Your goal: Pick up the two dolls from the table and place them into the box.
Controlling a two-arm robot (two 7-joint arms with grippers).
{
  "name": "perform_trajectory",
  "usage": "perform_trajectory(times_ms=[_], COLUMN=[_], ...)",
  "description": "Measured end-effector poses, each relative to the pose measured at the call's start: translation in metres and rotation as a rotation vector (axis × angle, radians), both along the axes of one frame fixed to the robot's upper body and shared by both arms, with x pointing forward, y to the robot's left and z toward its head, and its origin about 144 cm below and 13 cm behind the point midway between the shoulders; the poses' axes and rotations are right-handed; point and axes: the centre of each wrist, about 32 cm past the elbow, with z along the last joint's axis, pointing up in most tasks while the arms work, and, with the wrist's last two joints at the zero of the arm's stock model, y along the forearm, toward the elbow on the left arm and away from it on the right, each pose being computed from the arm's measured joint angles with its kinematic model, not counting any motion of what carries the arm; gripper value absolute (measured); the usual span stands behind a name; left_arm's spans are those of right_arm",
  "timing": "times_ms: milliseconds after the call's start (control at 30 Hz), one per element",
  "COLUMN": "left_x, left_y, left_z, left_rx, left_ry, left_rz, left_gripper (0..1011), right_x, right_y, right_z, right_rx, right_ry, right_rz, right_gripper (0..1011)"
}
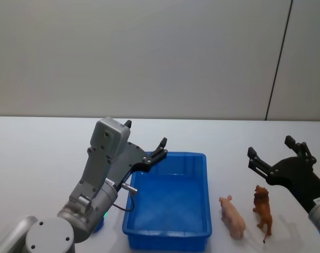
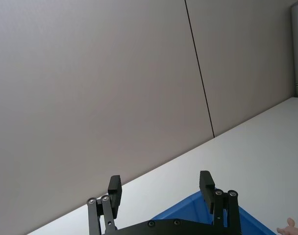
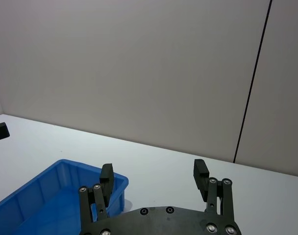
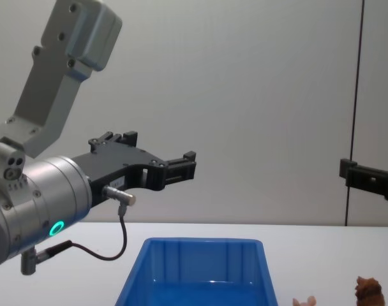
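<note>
The right gripper [image 1: 270, 146] hangs empty with its fingers spread wide, raised above and just behind the reddish-brown lion doll [image 1: 263, 208], probably poised to drop onto it. The pale pink pig doll [image 1: 232, 216] is just beside the lion, between it and the blue box [image 1: 168, 233]; both are on the white table [image 1: 44, 158]. The left gripper [image 1: 145, 133], also spread and empty, is raised over the box's far left corner, which leaves the opening free.
</note>
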Motion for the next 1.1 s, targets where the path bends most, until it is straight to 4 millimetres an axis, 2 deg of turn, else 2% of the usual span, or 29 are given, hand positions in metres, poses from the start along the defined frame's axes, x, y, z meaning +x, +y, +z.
perform_trajectory(times_ms=[1100], left_x=[0.0], left_y=[0.0], left_z=[0.0], left_rx=[0.0], left_ry=[0.0], left_rz=[0.0], left_gripper=[1001], right_x=[0.0], right_y=[0.0], right_z=[0.0], right_rx=[0.0], right_ry=[0.0], right_rz=[0.0], right_gripper=[1001])
